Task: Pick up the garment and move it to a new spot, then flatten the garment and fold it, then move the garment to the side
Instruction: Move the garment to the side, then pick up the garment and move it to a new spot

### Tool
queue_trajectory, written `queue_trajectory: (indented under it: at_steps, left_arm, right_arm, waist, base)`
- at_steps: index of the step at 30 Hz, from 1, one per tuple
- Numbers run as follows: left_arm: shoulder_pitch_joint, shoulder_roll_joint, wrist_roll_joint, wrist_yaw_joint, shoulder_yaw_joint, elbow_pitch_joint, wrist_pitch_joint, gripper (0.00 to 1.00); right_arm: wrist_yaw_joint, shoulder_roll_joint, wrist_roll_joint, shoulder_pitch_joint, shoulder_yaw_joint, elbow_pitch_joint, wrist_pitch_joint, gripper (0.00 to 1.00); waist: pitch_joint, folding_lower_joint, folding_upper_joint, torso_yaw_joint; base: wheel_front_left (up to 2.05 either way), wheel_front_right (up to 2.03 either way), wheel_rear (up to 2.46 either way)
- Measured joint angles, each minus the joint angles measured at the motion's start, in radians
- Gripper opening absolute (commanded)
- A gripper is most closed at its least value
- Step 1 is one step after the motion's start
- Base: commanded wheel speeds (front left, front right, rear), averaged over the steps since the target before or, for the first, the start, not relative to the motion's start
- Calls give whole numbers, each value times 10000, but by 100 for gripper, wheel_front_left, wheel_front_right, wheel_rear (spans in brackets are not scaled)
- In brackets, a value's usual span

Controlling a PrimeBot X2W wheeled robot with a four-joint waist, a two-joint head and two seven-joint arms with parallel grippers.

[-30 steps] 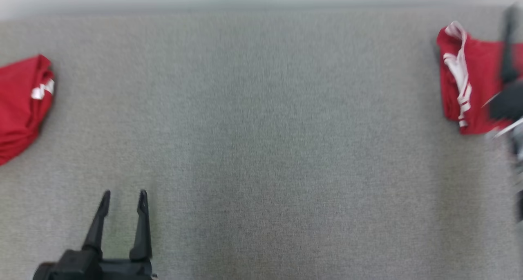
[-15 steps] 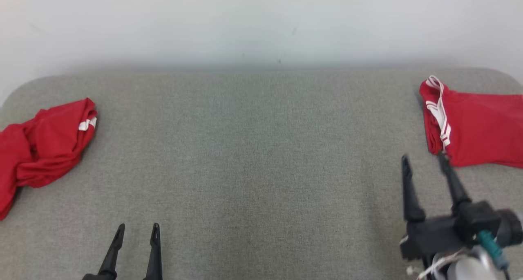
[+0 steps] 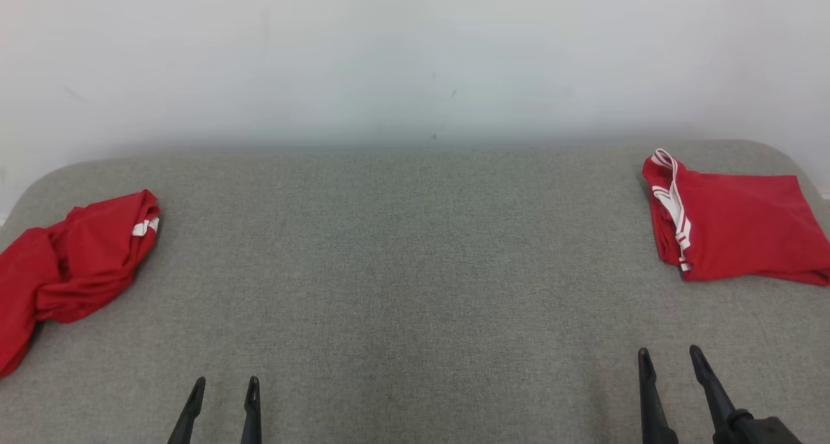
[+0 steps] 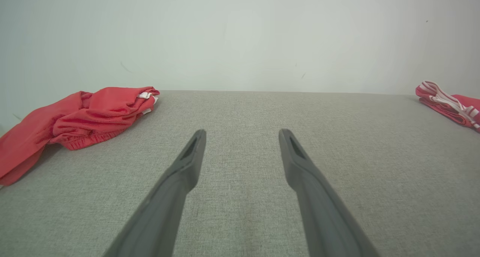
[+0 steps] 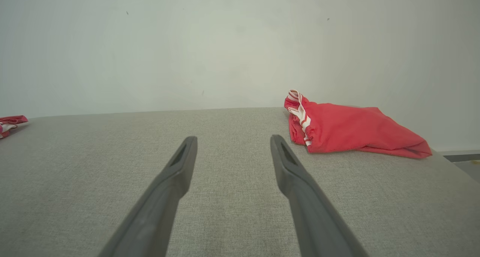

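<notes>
Garment work here is spread over a wide grey padded surface [image 3: 415,269] that runs back to a plain pale wall [image 3: 415,55]. We see two red pieces on it, well apart, one at each end.

At our left end lies the crumpled garment [image 3: 71,262], bunched into thick rolls, one end trailing toward the near edge and a small white tab [image 3: 146,227] showing at its far corner. At our right end lies the folded garment [image 3: 739,236], a fairly flat, squared stack with white striped trim [image 3: 671,204] along its inner edge.

Our left gripper [image 3: 225,382] hovers low at the near edge, fingers spread and empty. It is nearer the crumpled piece but not close to it. Our right gripper [image 3: 669,353] sits likewise at the near right, fingers parted, nothing between them, and short of the folded stack.

We judge the folded piece to be finished and set aside. That puts us at the opening step for the crumpled one: picking it up and carrying it to the open middle. The next move calls for the left arm to swing out and forward, come down on a raised roll of cloth, and close on enough layers to lift the whole bundle, not just a single fold.
</notes>
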Motion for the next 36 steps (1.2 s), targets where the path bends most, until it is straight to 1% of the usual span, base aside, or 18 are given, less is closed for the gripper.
queue_trajectory:
  at_steps: [2, 8, 9, 13, 36]
  left_arm:
    - [12, 2, -15, 33, -13, 8, 0, 100]
    - [59, 0, -56, 188, -27, 2, 0, 100]
    - [64, -2, -58, 265, -27, 4, 0, 100]
    - [83, 0, -59, 343, -29, 8, 0, 100]
    - [106, -2, -12, 387, 15, 35, 0, 100]
  right_arm:
    - [0, 10, 176, 111, 104, 0, -2, 100]
    - [0, 23, 242, 271, 606, 44, -2, 100]
    - [0, 21, 253, 269, 610, 48, -2, 100]
    - [0, 17, 339, 267, 625, 96, -2, 100]
    - [0, 19, 337, 263, 470, 397, -2, 100]
  waist:
    - [-46, 0, 0, -14]
    - [-91, 0, 0, -40]
    - [-92, 0, 0, -39]
    - [-98, 0, 0, -5]
    - [-111, 0, 1, 111]
  base:
    - [0, 0, 0]
    - [0, 0, 0]
    - [0, 0, 0]
    - [0, 0, 0]
    - [0, 0, 0]
